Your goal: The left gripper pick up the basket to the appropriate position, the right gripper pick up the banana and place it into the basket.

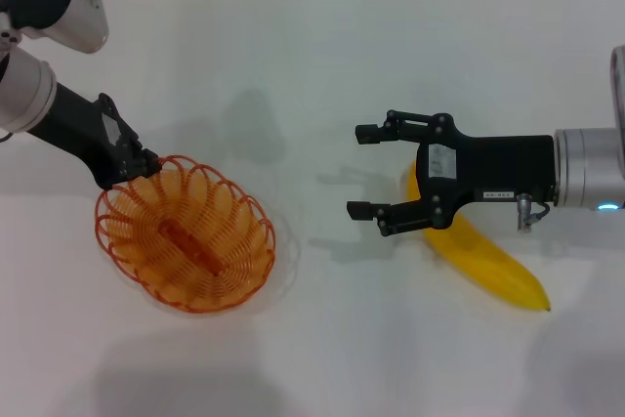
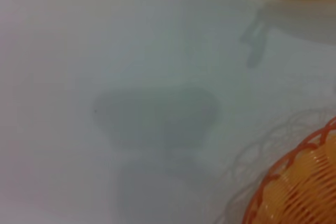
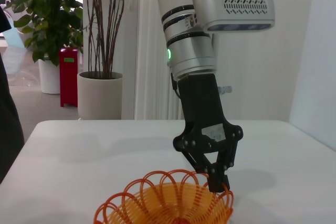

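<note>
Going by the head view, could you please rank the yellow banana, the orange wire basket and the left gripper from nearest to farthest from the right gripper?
1. Yellow curved banana, directly under the open right gripper.
2. Orange wire-loop basket, to its left.
3. Left gripper, on the basket's far-left rim.

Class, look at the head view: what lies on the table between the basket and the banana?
Nothing: in the head view, only bare white table with shadows separates the basket from the banana.
</note>
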Controlling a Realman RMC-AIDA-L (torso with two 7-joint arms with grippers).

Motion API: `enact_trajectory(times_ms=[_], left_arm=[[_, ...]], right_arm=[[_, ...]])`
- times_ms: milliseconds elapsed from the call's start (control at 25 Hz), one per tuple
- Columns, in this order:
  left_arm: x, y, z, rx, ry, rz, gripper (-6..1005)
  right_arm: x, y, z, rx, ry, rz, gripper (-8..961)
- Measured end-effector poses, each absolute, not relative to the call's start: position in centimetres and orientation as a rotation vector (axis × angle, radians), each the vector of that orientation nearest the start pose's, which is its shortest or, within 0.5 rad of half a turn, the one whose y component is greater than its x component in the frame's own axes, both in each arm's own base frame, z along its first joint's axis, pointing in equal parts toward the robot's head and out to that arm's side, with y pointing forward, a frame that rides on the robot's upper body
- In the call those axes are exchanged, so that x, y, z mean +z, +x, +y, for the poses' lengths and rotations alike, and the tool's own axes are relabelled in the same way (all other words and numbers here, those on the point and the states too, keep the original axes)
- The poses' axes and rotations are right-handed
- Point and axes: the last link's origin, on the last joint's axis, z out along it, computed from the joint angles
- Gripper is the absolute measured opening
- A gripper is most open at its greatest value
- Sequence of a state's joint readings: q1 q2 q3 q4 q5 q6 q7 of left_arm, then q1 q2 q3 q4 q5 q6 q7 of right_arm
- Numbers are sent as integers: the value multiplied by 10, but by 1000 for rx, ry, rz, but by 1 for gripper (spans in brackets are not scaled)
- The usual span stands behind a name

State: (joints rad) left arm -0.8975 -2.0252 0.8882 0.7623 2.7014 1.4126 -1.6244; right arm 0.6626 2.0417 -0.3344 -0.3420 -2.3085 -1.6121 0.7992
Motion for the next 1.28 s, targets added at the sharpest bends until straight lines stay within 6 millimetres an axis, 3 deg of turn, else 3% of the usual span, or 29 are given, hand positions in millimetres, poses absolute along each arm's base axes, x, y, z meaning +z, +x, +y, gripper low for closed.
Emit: enact_trajectory(times_ms=[800, 1000, 1280], left_arm=[[17, -209, 413, 482, -2899, -236, 38], [32, -200, 409, 396, -2907, -248, 38], [60, -186, 405, 148, -2908, -474, 35]], right_arm=[[-27, 263, 319, 726, -2801, 85, 907], [-27, 263, 319, 726, -2800, 87, 908], [-27, 264, 319, 726, -2799, 88, 907]])
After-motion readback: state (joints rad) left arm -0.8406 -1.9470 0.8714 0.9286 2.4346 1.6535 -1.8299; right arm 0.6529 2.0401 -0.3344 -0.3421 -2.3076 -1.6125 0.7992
